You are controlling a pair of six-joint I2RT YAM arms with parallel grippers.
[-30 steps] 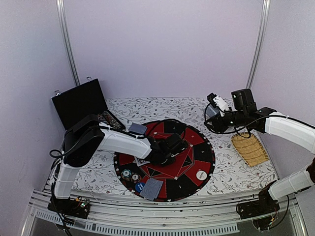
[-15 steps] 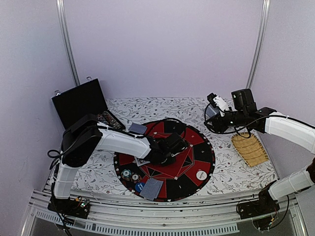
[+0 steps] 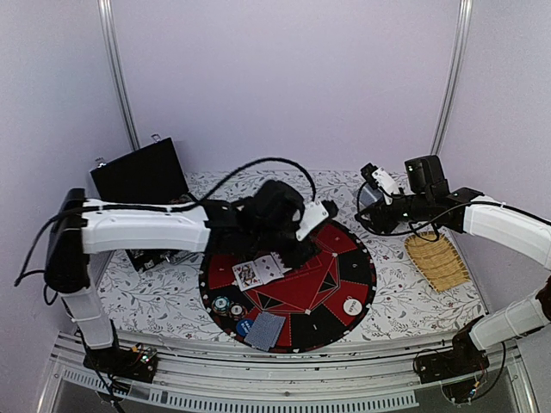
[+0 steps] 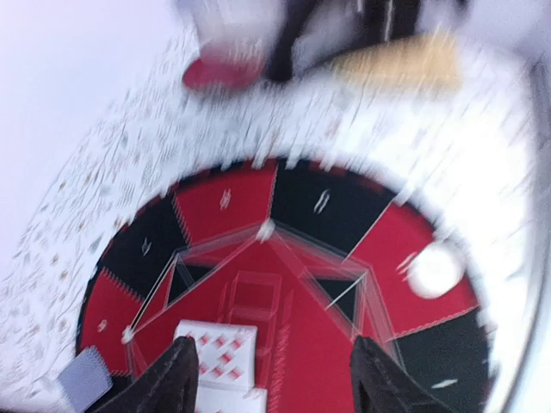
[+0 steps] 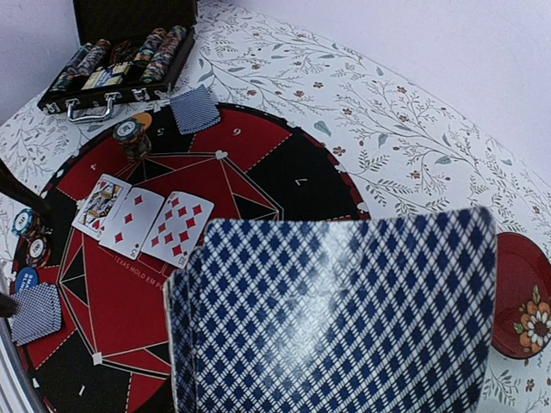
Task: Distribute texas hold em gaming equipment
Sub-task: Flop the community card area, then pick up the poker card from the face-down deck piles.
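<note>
Cards [image 5: 336, 318] clenched in right hand [image 3: 376, 209]; left hand [image 4: 275, 379] spread wide, holding nothing. Peel one off slowly, lay flat below.

Three cards [image 5: 142, 222] face up; deck [image 5: 336, 318] held aloft

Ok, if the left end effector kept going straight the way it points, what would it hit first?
Probably the red centre of the round board, beside the face-up cards. The left end effector is open and tilted down at it; blur leaves depth unclear.
</note>
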